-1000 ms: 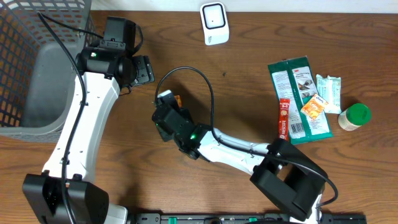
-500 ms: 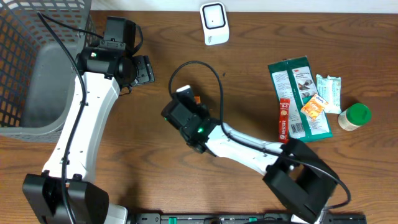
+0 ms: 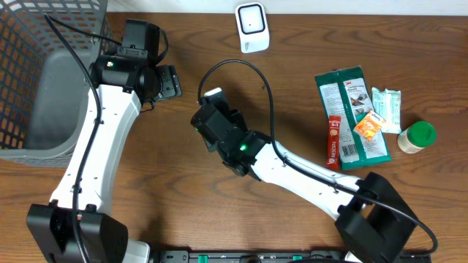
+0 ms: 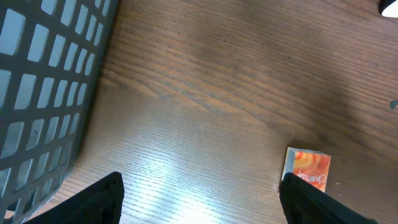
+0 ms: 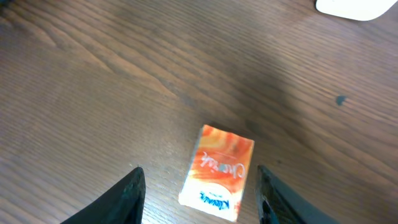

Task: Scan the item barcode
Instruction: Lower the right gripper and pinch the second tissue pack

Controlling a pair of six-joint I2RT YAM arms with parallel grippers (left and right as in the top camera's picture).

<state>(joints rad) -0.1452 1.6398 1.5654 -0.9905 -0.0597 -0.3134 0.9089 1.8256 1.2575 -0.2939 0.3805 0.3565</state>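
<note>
Finds tissue pack (image 5: 217,174) flat on table (image 5: 87,87), short of scanner (image 3: 251,27). Finds right gripper (image 5: 200,186) hovering over it, jaws parted, gripping nothing; probably regrasping for barcode presentation. Finds left gripper (image 4: 202,199) wide, empty, idle beside basket (image 3: 29,44).

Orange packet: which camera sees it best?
Right wrist view: the whole orange packet lies flat on the table, lettering showing. The left wrist view shows just its top part. Overhead, the right arm covers it.
</note>
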